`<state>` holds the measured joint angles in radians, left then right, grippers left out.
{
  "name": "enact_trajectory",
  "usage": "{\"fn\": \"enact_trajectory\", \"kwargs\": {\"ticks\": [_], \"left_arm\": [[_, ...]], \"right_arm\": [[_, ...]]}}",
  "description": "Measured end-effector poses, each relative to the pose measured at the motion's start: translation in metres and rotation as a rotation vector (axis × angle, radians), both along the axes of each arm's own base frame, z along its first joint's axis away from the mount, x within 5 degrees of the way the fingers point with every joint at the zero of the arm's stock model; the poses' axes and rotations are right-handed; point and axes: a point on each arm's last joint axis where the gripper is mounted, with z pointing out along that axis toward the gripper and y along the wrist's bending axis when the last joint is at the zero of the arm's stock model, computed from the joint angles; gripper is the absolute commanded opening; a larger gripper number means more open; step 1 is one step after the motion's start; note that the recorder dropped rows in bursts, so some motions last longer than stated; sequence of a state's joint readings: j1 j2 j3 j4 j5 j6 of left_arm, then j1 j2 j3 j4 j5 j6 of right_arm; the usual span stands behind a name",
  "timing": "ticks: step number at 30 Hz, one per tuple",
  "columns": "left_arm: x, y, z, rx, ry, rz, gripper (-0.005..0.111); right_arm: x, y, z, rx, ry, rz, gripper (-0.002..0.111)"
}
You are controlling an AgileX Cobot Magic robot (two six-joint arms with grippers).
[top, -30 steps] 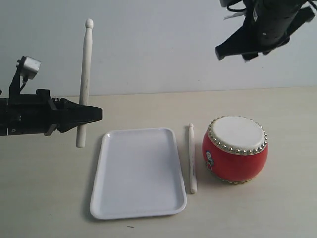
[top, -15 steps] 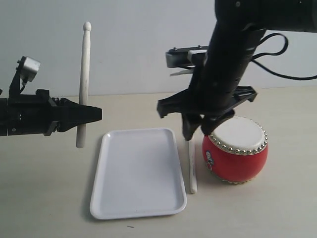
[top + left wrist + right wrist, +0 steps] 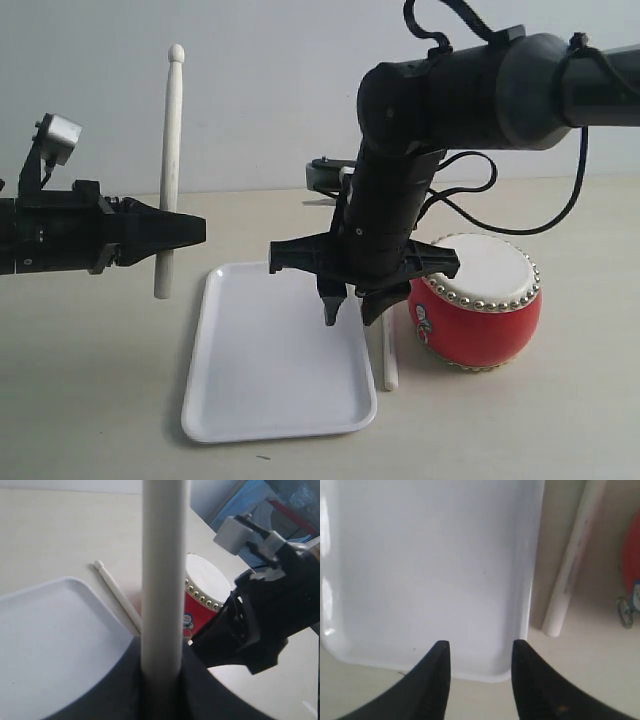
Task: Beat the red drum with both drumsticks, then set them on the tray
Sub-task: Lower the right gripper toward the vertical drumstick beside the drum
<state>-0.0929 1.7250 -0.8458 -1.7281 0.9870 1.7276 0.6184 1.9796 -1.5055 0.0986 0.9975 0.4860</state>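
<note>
The red drum with its cream, stud-ringed skin stands at the right; it also shows in the left wrist view. One drumstick stands upright, and my left gripper is shut on it. The other drumstick lies on the table between the white tray and the drum, seen too in the right wrist view. My right gripper hangs open above the tray's right edge, beside that lying stick. Nothing is between its fingertips over the tray.
The pale wooden table carries everything, with a plain white wall behind. The right arm's black body and cables stretch over the drum. The left arm reaches in level from the left edge.
My right arm has dropped from the upper right and swung left, its open gripper now low over the tray's right edge by the lying drumstick. The left gripper and its stick stayed still.
</note>
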Motion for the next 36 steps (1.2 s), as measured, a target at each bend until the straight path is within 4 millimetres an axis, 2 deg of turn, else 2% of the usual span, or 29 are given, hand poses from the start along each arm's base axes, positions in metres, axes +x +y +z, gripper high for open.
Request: {"fn": "enact_trajectory", "kwargs": {"ticks": [8,13,17,27,29,31,36], "left_arm": [[0.0,0.0,0.0,0.0,0.0,0.0,0.0],[0.001,-0.001,0.003,-0.015,-0.008,-0.012,0.0],[0.0,-0.002,0.005,-0.034,-0.005,-0.025,0.0],[0.0,-0.002,0.005,-0.04,0.002,-0.026,0.0],[0.0,-0.002,0.005,-0.04,0.002,-0.026,0.0],[0.0,-0.002,0.005,-0.04,0.002,-0.026,0.0],[0.0,-0.002,0.005,-0.04,0.002,-0.026,0.0]], "right_arm": [[0.004,-0.003,-0.013,-0.1,-0.026,-0.072,0.043],[-0.003,0.01,-0.02,-0.155,-0.063,-0.055,0.041],[-0.007,0.018,-0.027,-0.169,-0.063,-0.057,0.032],[-0.008,0.022,-0.028,-0.207,-0.116,-0.09,0.004],[-0.01,0.025,-0.027,-0.221,-0.137,-0.095,0.005],[-0.012,0.027,-0.028,-0.238,-0.157,-0.103,0.011],[-0.016,0.022,-0.038,-0.293,-0.141,-0.122,0.022]]}}
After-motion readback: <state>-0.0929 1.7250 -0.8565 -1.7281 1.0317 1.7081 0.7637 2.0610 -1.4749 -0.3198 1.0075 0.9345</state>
